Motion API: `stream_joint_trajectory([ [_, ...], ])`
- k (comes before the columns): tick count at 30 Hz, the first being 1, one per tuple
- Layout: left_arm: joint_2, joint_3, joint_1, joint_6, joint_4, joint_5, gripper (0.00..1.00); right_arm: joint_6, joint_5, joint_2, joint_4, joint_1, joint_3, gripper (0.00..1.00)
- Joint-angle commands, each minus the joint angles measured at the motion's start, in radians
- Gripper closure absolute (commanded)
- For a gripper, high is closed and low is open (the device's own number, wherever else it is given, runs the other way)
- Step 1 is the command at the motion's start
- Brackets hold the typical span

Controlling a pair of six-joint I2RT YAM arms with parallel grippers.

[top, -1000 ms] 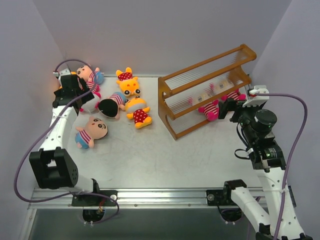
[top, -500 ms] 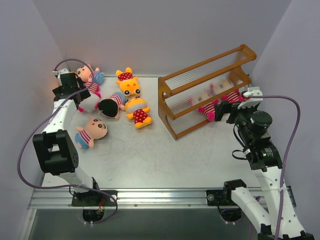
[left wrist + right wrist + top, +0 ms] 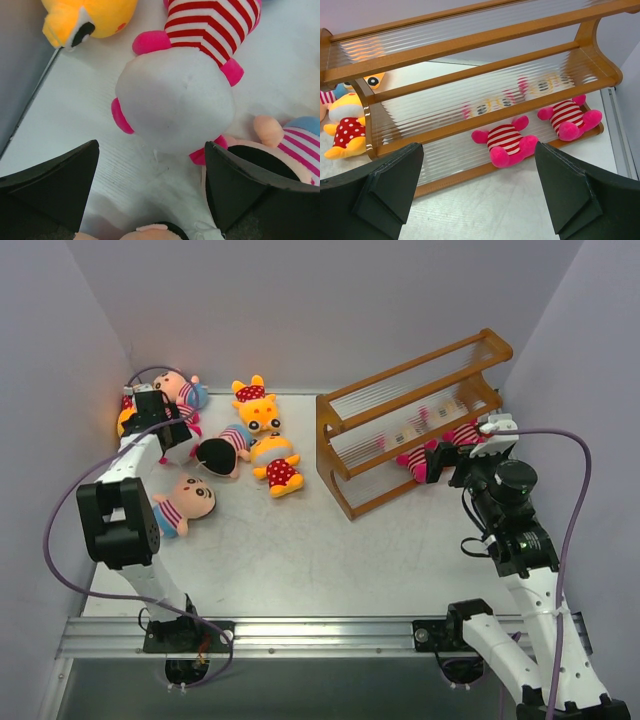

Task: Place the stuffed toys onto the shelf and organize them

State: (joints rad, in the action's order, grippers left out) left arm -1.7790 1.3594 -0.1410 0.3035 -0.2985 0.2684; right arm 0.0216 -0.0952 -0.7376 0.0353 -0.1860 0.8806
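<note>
My left gripper [image 3: 168, 432] is open at the far-left corner, a hand's width above the table. In the left wrist view its jaws [image 3: 152, 185] stand wide apart just short of a white-faced, magenta-limbed striped doll [image 3: 175, 100]. A yellow bear [image 3: 90, 20] lies beyond it and a striped boy [image 3: 295, 145] beside the right finger. My right gripper [image 3: 445, 462] is open and empty in front of the orange-brown shelf [image 3: 410, 390]. Two magenta striped dolls [image 3: 507, 145] [image 3: 570, 117] lie on the shelf's bottom tier.
More toys lie on the table left of the shelf: two yellow bears [image 3: 258, 410] [image 3: 275, 465], a face-down black-haired boy [image 3: 220, 452], a boy [image 3: 185, 502] nearer the front and one [image 3: 185, 390] by the back wall. Grey walls close in left, back and right.
My left arm has swung and lowered its gripper over the white-faced doll at the far left. My right gripper has shifted slightly left along the shelf front. The toys have not moved.
</note>
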Motion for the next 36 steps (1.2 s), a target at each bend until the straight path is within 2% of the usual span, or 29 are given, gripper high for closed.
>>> stream_joint_trajectory([
  [1, -0.065, 0.073, 0.02, -0.024, 0.03, 0.003, 0.05, -0.012, -0.008, -0.003, -0.06, -0.009, -0.005, 0.01],
  [12, -0.169, 0.116, 0.035, -0.029, 0.005, 0.035, 0.0, -0.012, -0.017, -0.023, -0.054, -0.013, -0.003, 0.01],
  [13, -0.174, 0.119, 0.034, -0.03, 0.004, 0.038, 0.05, -0.012, -0.017, -0.026, -0.054, -0.013, -0.005, 0.01],
  [15, -0.189, 0.122, 0.035, -0.037, 0.004, 0.041, 0.09, -0.012, -0.017, -0.031, -0.055, -0.012, -0.005, 0.01],
  [19, -0.203, 0.122, 0.034, -0.046, 0.006, 0.046, 0.26, -0.012, -0.02, -0.028, -0.055, -0.012, -0.009, 0.01],
  [20, -0.201, 0.121, 0.035, -0.049, 0.012, 0.045, 0.36, -0.012, -0.02, -0.028, -0.055, -0.012, -0.009, 0.01],
  [23, -0.186, 0.109, 0.034, -0.06, 0.024, 0.038, 0.58, -0.012, -0.026, -0.029, -0.055, -0.013, -0.011, 0.01],
  [24, -0.18, 0.109, 0.035, -0.061, 0.021, 0.038, 0.76, -0.012, -0.029, -0.029, -0.055, -0.016, -0.011, 0.01],
  [27, -0.14, 0.11, 0.035, -0.064, 0.004, 0.038, 0.97, -0.014, -0.044, -0.028, -0.052, -0.021, -0.005, 0.0],
  [36, 0.07, 0.15, 0.034, -0.026, -0.105, -0.018, 0.98, -0.057, -0.122, -0.022, -0.014, -0.044, 0.031, 0.01],
])
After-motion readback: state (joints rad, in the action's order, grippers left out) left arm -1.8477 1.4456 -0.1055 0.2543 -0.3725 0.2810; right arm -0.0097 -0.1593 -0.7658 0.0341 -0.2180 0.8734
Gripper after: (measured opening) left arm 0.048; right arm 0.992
